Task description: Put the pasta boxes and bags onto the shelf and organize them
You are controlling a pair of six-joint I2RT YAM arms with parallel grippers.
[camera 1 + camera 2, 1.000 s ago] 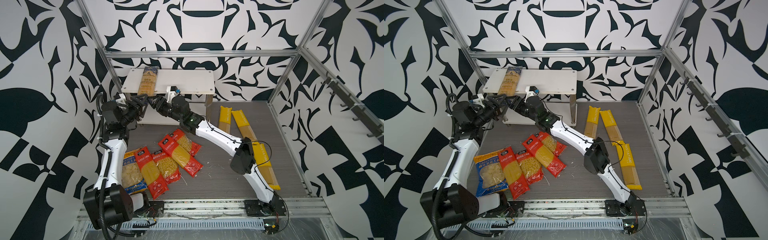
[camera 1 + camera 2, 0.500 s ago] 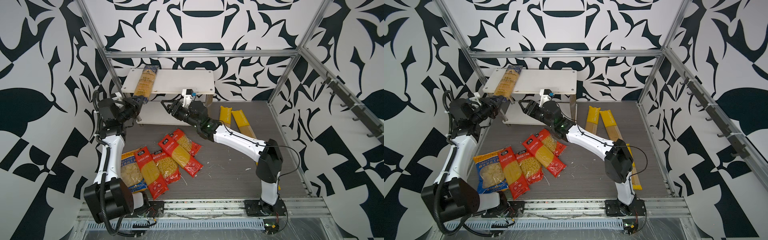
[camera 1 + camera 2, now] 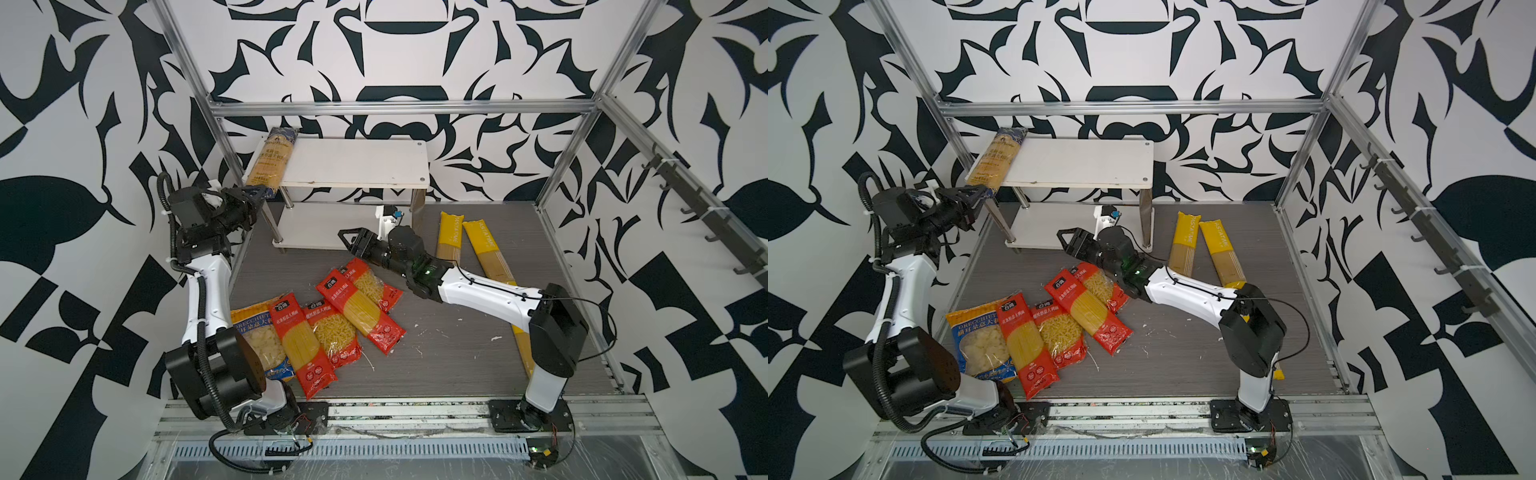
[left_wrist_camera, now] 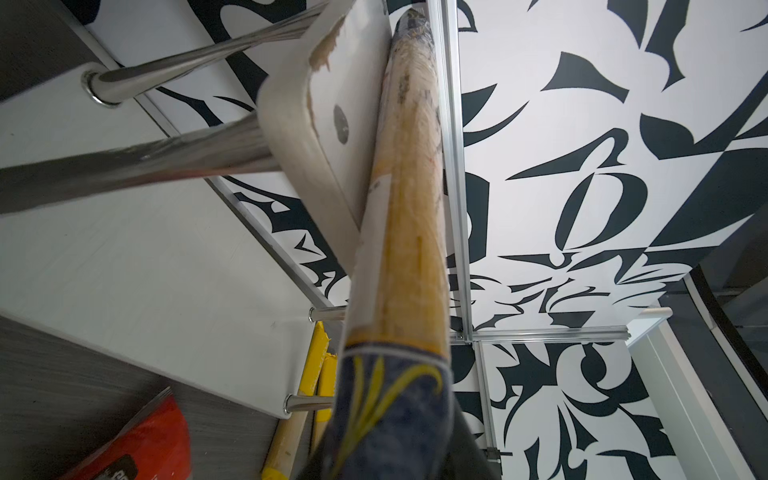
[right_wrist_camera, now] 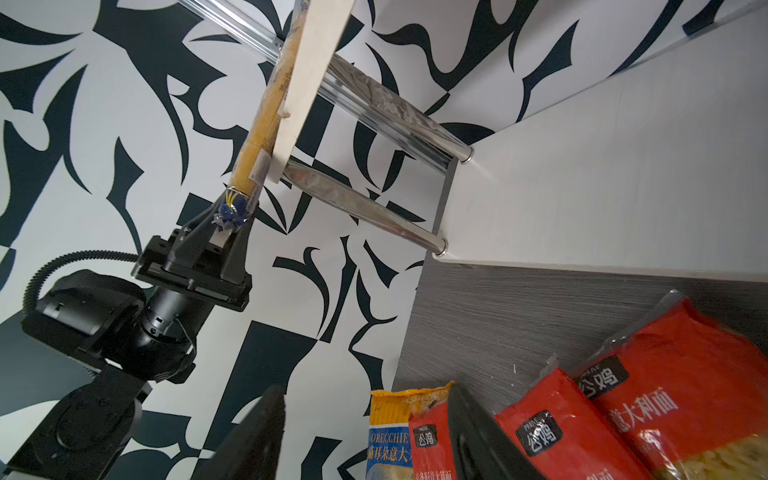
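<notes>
Clamping the near end of the long blue-ended yellow packet [image 3: 272, 162] with the left gripper [image 3: 258, 192] at the shelf [image 3: 1079, 162]

Resting lengthwise along the left edge of the top board [image 3: 353, 166], blue tip poking past the front edge and pinched between narrowly set jaws, plain too in the right wrist view. Holding nothing with the right gripper [image 3: 344, 240], spread wide and hovering over the floor [image 3: 457, 353] just in front of the lower board [image 3: 328, 224], close to the farther of 2 short red packets [image 3: 370, 282]. Lying loose on the floor: those 2, plus 2 long red packets [image 3: 360, 311] and 1 blue-orange packet [image 3: 259, 340] grouped at left, 3 long yellow packets [image 3: 490, 253] at right, 1 partly hidden under the right arm [image 3: 490, 295]
</notes>
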